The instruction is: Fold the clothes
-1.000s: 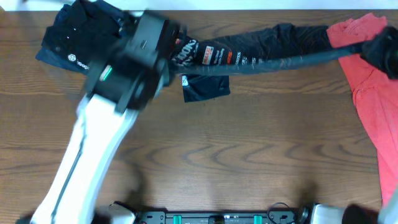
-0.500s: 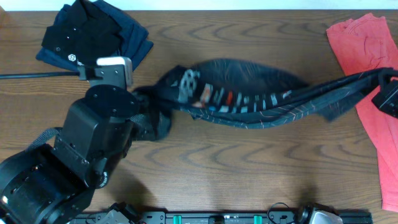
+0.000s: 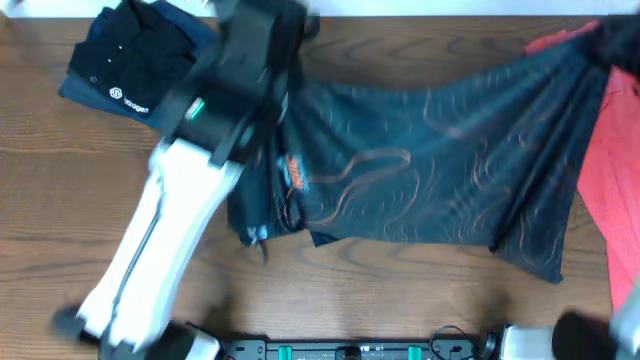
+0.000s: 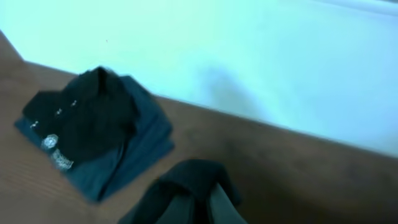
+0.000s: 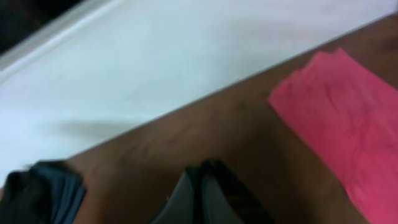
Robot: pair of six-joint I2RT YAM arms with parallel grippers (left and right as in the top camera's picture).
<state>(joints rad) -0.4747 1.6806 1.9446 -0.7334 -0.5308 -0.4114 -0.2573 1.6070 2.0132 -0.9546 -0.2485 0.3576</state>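
Looking down from overhead, I see the jersey (image 3: 430, 160) stretched wide across the far middle of the table (image 3: 380, 300), contour lines showing, its lower edge trailing toward the near side. The left gripper (image 4: 189, 202) is clamped on a bunch of its black fabric at one upper corner. The right gripper (image 5: 202, 186) is closed tight on the other. A folded black polo (image 3: 125, 60) sits far left, and a coral garment (image 3: 612, 200) lies just beside the jersey's right edge.
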